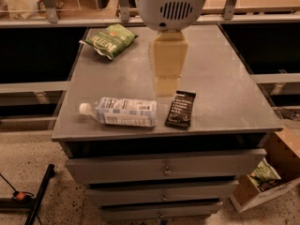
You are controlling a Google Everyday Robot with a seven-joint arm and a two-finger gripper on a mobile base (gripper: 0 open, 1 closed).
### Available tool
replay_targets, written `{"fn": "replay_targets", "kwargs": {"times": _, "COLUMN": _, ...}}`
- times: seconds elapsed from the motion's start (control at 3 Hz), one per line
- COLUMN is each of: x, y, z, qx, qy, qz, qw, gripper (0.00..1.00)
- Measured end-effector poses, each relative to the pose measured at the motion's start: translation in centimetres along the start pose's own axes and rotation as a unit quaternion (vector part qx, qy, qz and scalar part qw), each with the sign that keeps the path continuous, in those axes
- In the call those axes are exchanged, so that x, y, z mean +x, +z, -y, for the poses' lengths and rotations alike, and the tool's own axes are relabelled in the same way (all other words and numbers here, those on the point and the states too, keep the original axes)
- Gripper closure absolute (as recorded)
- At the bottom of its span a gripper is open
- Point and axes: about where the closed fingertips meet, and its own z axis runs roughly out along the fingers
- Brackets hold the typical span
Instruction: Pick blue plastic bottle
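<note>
The blue plastic bottle [123, 111] lies on its side near the front left of the grey cabinet top [225, 78], white cap pointing left. It is clear with a pale blue-and-white printed label. My gripper [167, 86] hangs from the white arm housing [171, 3] over the middle of the top. It is above and to the right of the bottle, just behind the dark snack bar [181, 108], and apart from both.
A green chip bag [109, 40] lies at the back left of the top. Drawers fill the cabinet front [164, 170]. A cardboard box [267, 182] with a green bag stands on the floor at right. A black stand leg [37, 196] lies on the floor at left.
</note>
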Motion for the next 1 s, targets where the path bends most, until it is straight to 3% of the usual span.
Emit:
{"fn": "replay_targets", "kwargs": {"times": 0.33, "x": -2.2, "y": 0.2, "z": 0.3, "qx": -0.001, "qy": -0.024, "qz": 0.013, "qw": 0.9996, "gripper": 0.0}}
{"fn": "replay_targets", "kwargs": {"times": 1.0, "x": -6.3, "y": 5.8, "z": -0.5, "qx": -0.054, "qy": -0.042, "qz": 0.019, "qw": 0.9975, "gripper": 0.0}}
